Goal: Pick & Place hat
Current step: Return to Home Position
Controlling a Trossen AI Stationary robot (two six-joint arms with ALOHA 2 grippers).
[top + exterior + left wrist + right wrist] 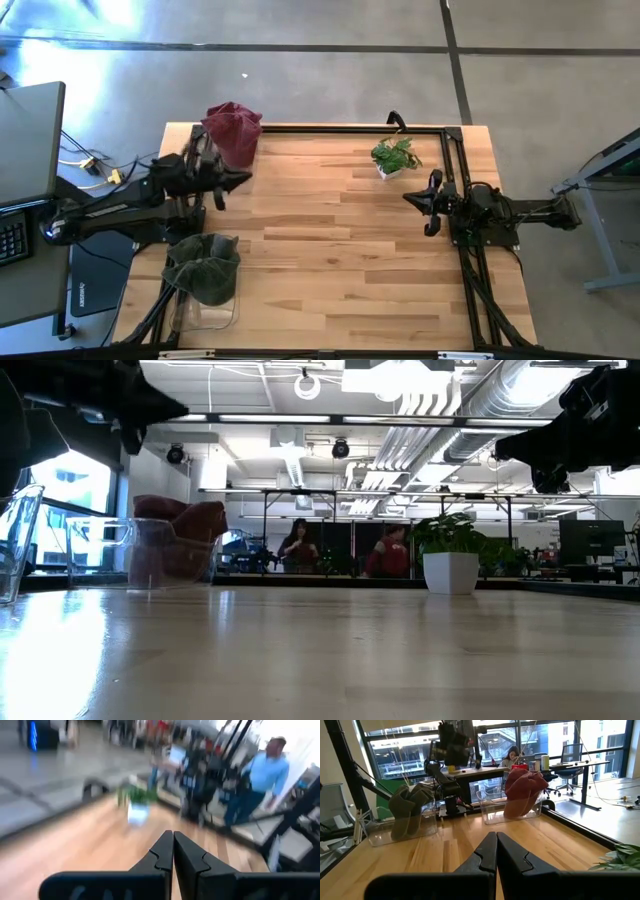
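Your right gripper [496,839] has its fingers pressed together on nothing. Ahead of them, across the wooden table [450,845], the red cap fills one clear bin [490,814] and the dark cap [409,807] fills the other bin [375,834]. The left gripper [173,839] is likewise closed and empty. Its view misses the caps: beyond its fingertips are only the potted plant [136,802] and, farther off in the room, a person in blue [265,772].

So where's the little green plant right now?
In the high view, the potted plant sits by the table's top edge on the right side, close to the right gripper and far across from the red cap.
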